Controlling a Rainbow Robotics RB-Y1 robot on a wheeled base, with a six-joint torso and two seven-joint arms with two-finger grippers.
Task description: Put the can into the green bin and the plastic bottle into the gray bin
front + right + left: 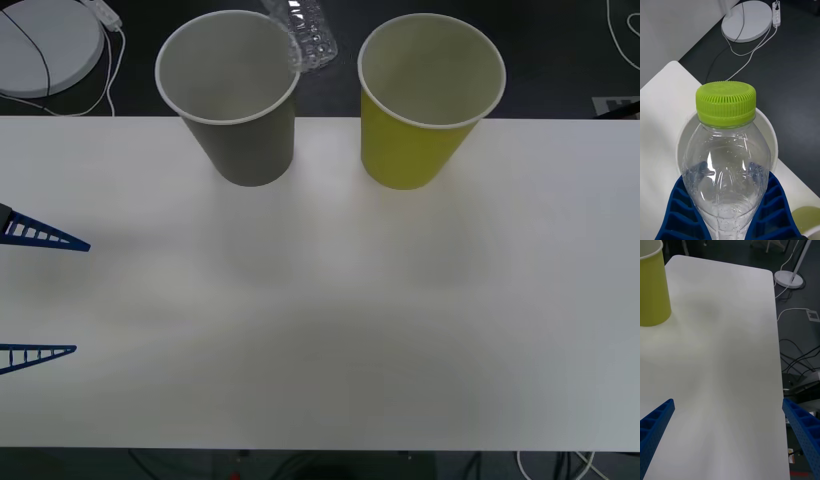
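The plastic bottle [726, 165], clear with a lime-green cap [725, 102], is held upright in my right gripper [728, 210], whose blue fingers [677, 213] are shut on its body. It hangs just beside the mouth of the gray bin [768, 127]. In the front view the bottle [305, 30] shows just past the far rim of the gray bin [240, 120], and the green bin [420, 120] stands to its right. My left gripper [82, 297] waits open over the table's left side, away from both bins. The can is out of view.
The white table [330, 320] stretches bare in front of the two bins. A white round lamp base [45, 45] with cables lies on the dark floor beyond the far left corner. In the left wrist view the green bin [653, 288] stands well ahead of my fingers.
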